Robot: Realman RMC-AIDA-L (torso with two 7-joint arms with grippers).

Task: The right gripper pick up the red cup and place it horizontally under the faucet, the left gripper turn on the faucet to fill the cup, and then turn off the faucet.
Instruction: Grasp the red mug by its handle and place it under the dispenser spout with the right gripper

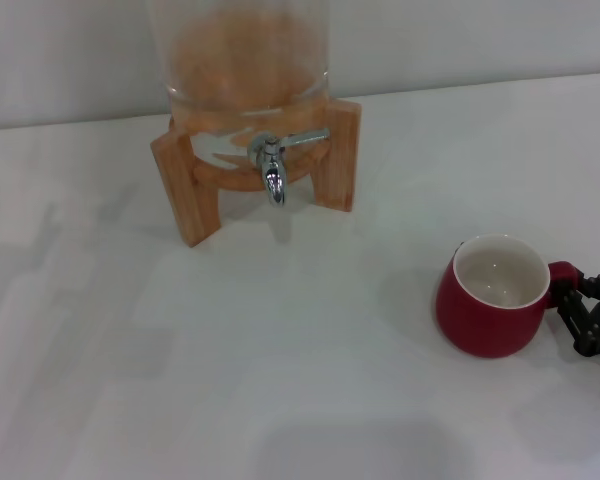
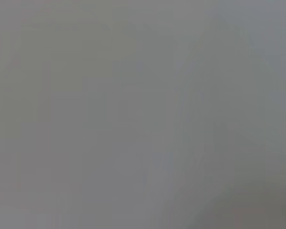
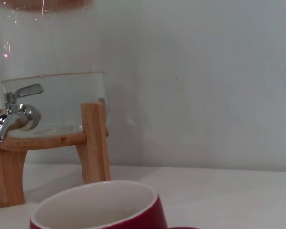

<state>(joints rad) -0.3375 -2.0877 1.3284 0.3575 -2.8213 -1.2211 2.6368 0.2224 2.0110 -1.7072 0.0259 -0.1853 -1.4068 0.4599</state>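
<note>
The red cup (image 1: pixel 492 297) stands upright on the white table at the right, white inside showing, its small handle (image 1: pixel 565 272) pointing right. My right gripper (image 1: pixel 581 292) reaches in from the right edge, with its black fingertips closed on the handle. In the right wrist view the cup's rim (image 3: pixel 95 208) fills the near foreground. The chrome faucet (image 1: pixel 273 160) (image 3: pixel 13 116) juts from the glass dispenser (image 1: pixel 242 60), its flat lever lying sideways and its spout pointing down, with no water running. My left gripper is out of view; its wrist view is plain grey.
The dispenser sits on a wooden stand (image 1: pixel 185 185) (image 3: pixel 93 143) at the back centre, close to the pale wall. Bare white tabletop (image 1: pixel 280 350) lies between the stand and the cup.
</note>
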